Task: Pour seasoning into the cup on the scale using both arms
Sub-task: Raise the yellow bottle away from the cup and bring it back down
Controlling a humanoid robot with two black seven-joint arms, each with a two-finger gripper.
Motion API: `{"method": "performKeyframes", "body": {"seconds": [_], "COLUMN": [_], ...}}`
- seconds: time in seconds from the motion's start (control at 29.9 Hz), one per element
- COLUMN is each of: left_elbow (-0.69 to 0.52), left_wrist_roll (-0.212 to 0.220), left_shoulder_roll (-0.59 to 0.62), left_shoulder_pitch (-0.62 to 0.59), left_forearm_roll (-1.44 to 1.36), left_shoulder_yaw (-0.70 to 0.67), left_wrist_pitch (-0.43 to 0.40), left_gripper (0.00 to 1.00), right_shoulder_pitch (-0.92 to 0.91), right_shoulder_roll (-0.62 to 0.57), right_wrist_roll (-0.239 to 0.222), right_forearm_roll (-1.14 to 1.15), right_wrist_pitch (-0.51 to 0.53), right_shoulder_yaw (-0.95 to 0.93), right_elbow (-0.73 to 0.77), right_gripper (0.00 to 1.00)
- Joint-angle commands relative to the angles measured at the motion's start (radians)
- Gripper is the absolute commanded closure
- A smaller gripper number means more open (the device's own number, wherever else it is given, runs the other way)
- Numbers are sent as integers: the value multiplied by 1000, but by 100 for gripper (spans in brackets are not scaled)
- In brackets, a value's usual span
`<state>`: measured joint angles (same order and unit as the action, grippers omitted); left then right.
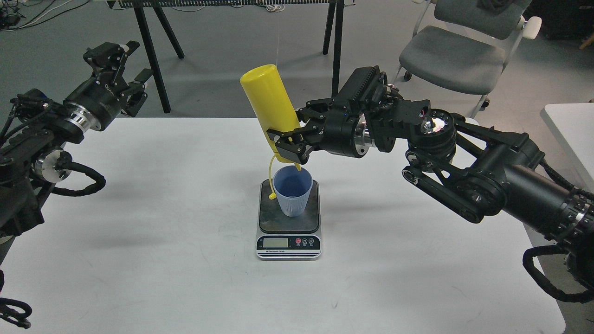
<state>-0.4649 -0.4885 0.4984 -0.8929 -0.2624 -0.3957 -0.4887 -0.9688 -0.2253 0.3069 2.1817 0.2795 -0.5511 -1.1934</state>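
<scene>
- The seasoning [269, 99] was held upside down and tilted, base up toward the far edge of the table [139, 208], with its nozzle end pointed into the mouth of the cup [292, 191].
- Its tethered tip cap [271, 183] was seen dangling free beside the cup's left rim, so the nozzle was judged to be uncapped.
- The bottle was pinched near its cap end by the right gripper [288, 144], whose fingers were pressed against the yellow body.
- The cup was set upright on the dark plate of the scale [288, 218], which was placed near the middle of the table, its display toward the near edge.
- Whether anything had been poured could not be told: the cup's inside looked plain blue and the display was too small to read.
- The left gripper [125, 69] was raised near the far left corner, well apart from the bottle, with its fingers spread and nothing held.
- The pour was judged to be underway; returning the bottle upright was judged to remain.
</scene>
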Motion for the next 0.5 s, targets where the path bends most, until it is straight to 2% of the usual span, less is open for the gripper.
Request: {"method": "performKeyframes", "body": {"seconds": [0.0, 0.17, 0.3, 0.4, 0.47], "left_elbow": [0, 0, 0, 0, 0], "left_wrist_roll": [0, 0, 0, 0, 0], "left_shoulder_roll": [0, 0, 0, 5, 6], "left_shoulder_pitch": [0, 0, 0, 0, 0], "left_forearm_roll": [0, 0, 0, 0, 0], "left_shoulder_yaw": [0, 0, 0, 0, 0], "left_wrist_pitch": [0, 0, 0, 0, 0], "left_gripper": [35, 35, 35, 35, 35], "right_shoulder_pitch": [1, -2, -17, -71, -100], "right_shoulder_roll": [1, 3, -6, -46, -129], "right_wrist_roll": [0, 0, -2, -26, -58], "right_forearm_roll": [0, 0, 0, -294, -535], "right_wrist_pitch": [-14, -19, 45, 186, 209], "right_shoulder_yaw": [0, -32, -157, -262, -296], "right_elbow": [1, 20, 96, 196, 248], "right_gripper": [48, 47, 47, 46, 46]}}
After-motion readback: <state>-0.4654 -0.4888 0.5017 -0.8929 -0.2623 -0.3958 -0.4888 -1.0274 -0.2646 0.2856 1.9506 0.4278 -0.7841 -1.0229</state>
